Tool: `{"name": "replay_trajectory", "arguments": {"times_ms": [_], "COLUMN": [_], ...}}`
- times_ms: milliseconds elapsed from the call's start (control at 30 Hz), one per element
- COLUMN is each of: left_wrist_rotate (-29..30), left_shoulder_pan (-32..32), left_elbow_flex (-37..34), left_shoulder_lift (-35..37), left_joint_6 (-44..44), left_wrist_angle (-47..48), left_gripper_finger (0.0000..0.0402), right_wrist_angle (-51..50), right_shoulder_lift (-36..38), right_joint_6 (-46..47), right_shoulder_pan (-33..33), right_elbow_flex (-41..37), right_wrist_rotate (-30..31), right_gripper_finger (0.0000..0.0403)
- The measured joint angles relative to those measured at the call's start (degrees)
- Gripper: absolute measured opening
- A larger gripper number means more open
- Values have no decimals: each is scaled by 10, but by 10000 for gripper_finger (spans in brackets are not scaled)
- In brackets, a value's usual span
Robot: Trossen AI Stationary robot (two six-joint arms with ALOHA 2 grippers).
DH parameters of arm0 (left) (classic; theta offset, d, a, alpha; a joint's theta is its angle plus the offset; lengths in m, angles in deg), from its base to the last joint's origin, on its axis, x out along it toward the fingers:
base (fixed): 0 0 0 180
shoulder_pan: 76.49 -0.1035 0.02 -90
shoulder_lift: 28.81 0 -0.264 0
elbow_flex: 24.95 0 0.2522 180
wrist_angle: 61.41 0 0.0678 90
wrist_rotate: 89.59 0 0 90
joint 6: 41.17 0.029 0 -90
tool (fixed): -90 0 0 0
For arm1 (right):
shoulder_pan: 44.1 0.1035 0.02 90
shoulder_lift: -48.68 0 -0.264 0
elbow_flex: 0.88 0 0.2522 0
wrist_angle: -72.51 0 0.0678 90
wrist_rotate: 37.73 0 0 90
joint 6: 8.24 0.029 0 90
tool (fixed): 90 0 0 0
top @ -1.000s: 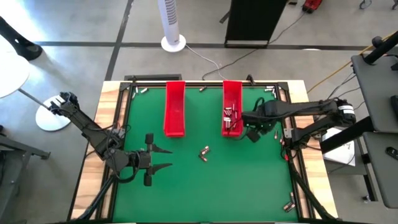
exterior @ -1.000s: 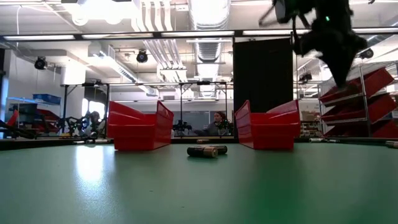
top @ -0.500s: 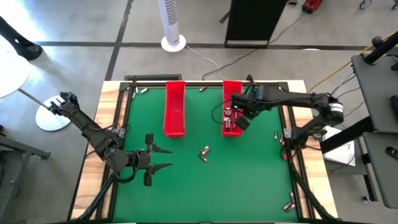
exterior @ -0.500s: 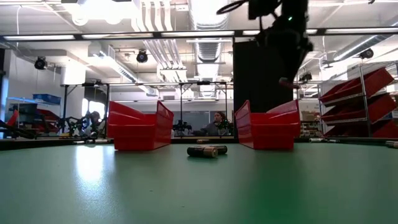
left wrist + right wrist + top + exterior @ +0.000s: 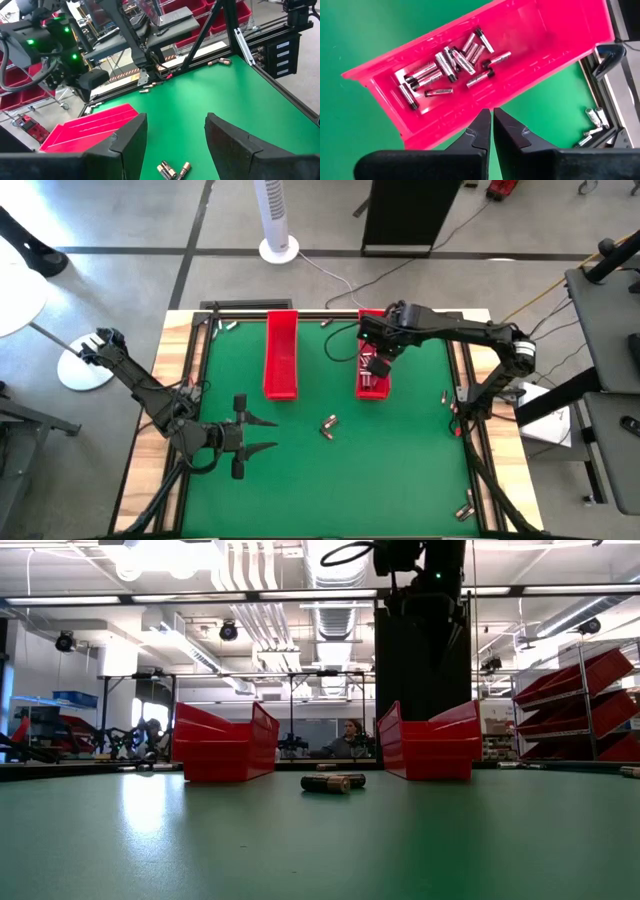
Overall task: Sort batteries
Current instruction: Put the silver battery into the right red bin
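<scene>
From above, the right gripper (image 5: 375, 360) hangs over the right red tray (image 5: 372, 385), fingers pressed together and holding nothing. Batteries (image 5: 367, 364) lie in that tray beneath it, and a small cluster (image 5: 328, 425) sits on the green counter (image 5: 400, 470) between the two grippers. The left gripper (image 5: 268, 436) is held high over the counter, fingers spread and empty, well apart from the left red tray (image 5: 280, 355).

At counter height, the cluster (image 5: 333, 782) lies between both trays, with the right arm (image 5: 425, 590) above the right tray (image 5: 430, 745).

The left wrist camera shows its spread fingers (image 5: 130, 137), the loose batteries (image 5: 172, 170) just ahead between them, and more batteries (image 5: 219, 62) by the counter's far edge.

The right wrist camera looks down past closed fingertips (image 5: 482, 127) at a pile of batteries (image 5: 447, 65) in the tray (image 5: 545, 35), and a few more (image 5: 594, 120) outside it by the frame.
</scene>
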Motion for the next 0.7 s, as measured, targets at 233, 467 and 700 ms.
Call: {"name": "replay_trajectory", "arguments": {"times_ms": [233, 467, 700], "left_wrist_rotate": [0, 0, 0], "left_shoulder_pan": [0, 0, 0], "left_elbow_flex": [0, 0, 0], "left_shoulder_lift": [0, 0, 0], "left_joint_6": [-2, -11, -17], "left_wrist_angle": [0, 1, 9], "left_gripper_finger": [180, 180, 180], "right_wrist_angle": [2, 11, 109], "right_shoulder_lift": [8, 17, 17], "right_joint_6": [7, 75, 142], "right_shoulder_pan": [-18, -125, -260], "right_elbow_flex": [-2, -45, -150], "right_wrist_rotate": [2, 4, 3], "right_gripper_finger": [12, 12, 23]}}
